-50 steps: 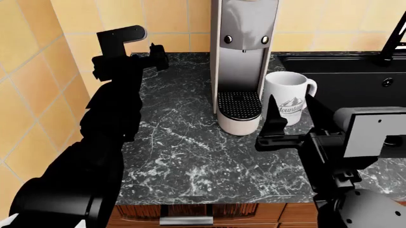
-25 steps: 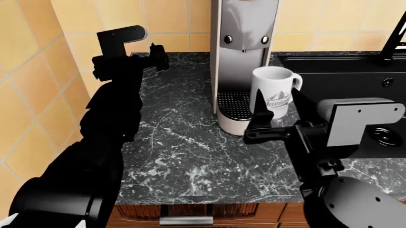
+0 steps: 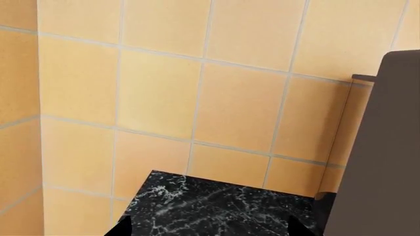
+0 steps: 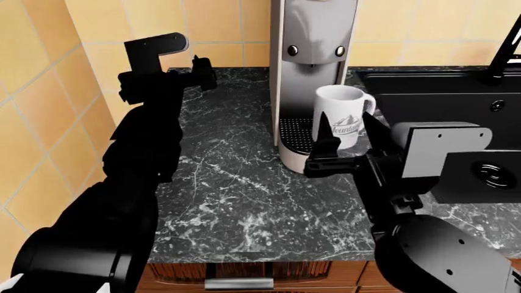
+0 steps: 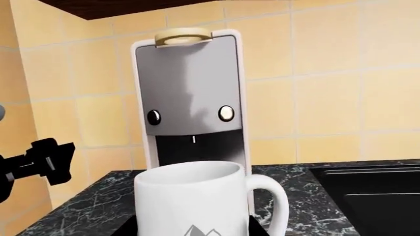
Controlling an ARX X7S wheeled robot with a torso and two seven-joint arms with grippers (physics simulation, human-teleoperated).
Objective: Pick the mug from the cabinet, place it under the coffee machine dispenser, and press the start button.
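The white mug (image 4: pixel 342 113) with its grey mountain logo is held upright in my right gripper (image 4: pixel 348 137), whose black fingers press both its sides. It hangs just right of the coffee machine (image 4: pixel 313 36), overlapping the right edge of the black drip tray (image 4: pixel 294 131). In the right wrist view the mug (image 5: pixel 190 196) fills the space between the jaws of the right gripper (image 5: pixel 194 227), with the machine (image 5: pixel 190 93) and its two round buttons straight behind. My left gripper (image 4: pixel 199 73) is open near the back wall, left of the machine; its wrist view shows the left gripper (image 3: pixel 210 231) holding nothing.
A black sink (image 4: pixel 440 91) with a faucet (image 4: pixel 504 49) lies right of the machine. The black marble countertop (image 4: pixel 244 183) ends at yellow tiled walls behind and to the left. The machine's side (image 3: pixel 387 147) stands close to my left gripper.
My right gripper has carried the mug leftward and a little back, from beside the sink edge to the right edge of the drip tray. The left arm has stayed still.
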